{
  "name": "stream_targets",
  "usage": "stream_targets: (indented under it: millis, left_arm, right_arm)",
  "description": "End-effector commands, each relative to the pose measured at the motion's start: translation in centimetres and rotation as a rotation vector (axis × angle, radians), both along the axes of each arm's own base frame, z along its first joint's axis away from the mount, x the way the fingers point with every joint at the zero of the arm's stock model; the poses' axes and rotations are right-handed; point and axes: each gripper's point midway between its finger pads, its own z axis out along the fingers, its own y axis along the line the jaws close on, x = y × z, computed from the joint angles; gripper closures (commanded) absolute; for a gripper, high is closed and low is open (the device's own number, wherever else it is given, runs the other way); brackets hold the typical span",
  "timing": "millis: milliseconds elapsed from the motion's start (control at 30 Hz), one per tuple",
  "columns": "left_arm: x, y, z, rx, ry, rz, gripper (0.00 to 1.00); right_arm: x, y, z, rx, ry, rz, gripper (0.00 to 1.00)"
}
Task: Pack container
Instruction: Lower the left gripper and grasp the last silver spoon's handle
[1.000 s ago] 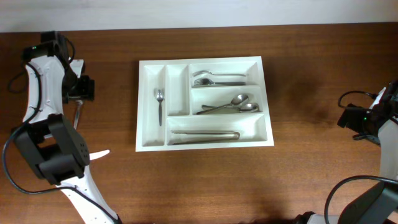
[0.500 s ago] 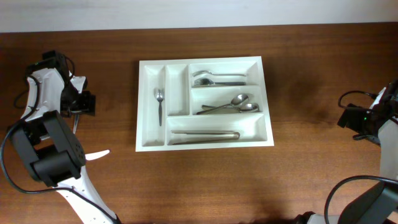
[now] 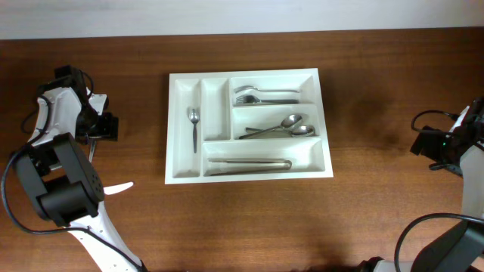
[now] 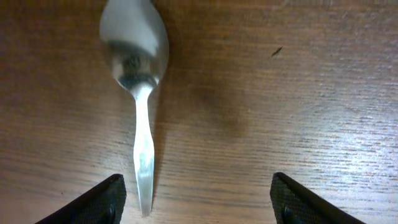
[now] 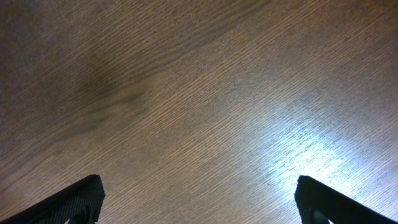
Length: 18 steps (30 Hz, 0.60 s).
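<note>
Wood tabletop (image 3: 378,189) under me, left claw (image 4: 198,194) spread wide over a spoon (image 4: 140,93) lying off-centre, close to one finger. Clamp down like this and I'd probably just flick it sideways. The container (image 3: 249,176) sits mid-table, well apart.

Left tool (image 4: 197,194), right tool (image 5: 199,193), both agape.

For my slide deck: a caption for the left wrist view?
Open left gripper above a spoon lying on the wooden table.
</note>
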Motion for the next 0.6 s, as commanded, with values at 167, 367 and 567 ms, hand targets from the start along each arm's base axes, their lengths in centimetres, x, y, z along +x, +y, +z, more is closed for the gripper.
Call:
stream_targets:
  millis: [167, 367, 567]
  left_arm:
    - [0.0, 1.3, -0.8, -0.008, -0.010, -0.001, 0.23]
    - [-0.3, 1.2, -2.2, -0.067, -0.003, 0.007, 0.23]
    - [-0.9, 0.9, -4.1, -0.089, 0.044, 0.008, 0.23]
  right_arm:
    - [-0.2, -0.2, -0.3, 0.003, 0.008, -0.006, 0.01]
    - [-0.2, -0.2, -0.3, 0.004, 0.008, -0.006, 0.01]
    - [-0.2, -0.2, -0.3, 0.004, 0.008, -0.006, 0.01]
